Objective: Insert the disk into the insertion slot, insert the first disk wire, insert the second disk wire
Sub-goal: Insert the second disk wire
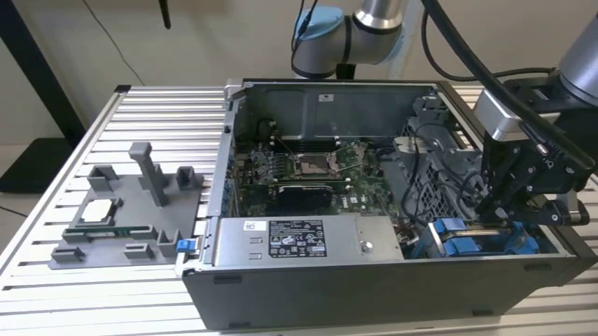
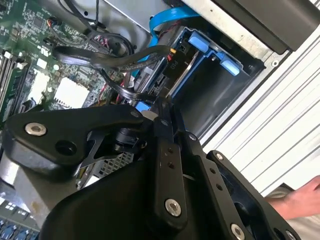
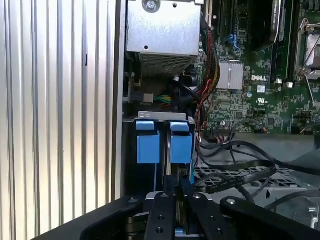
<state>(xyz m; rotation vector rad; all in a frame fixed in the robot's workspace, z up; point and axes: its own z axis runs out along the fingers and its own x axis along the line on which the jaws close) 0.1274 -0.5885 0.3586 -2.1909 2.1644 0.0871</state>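
In the case's front corner on the exterior view's right is the insertion slot point(image 1: 467, 245), a grey metal bay point(image 2: 220, 95). The disk's blue carrier tabs point(image 3: 148, 142) sit in that bay, and they also show in the second wrist view point(image 2: 205, 42). The disk body itself is mostly hidden. My gripper point(image 1: 488, 210) reaches down into the case right at the bay. Its fingers point(image 2: 162, 125) stand close together on the end of a black disk wire point(image 2: 125, 90). A blue flat wire point(image 2: 165, 20) curves to the back of the bay.
A silver labelled power-supply box point(image 1: 309, 241) lies beside the bay, with the motherboard point(image 1: 309, 168) behind it. Loose black cables point(image 3: 235, 175) hang near the gripper. A grey parts tray point(image 1: 131, 217) sits on the ribbed table. A person's hand point(image 2: 300, 200) is outside the case.
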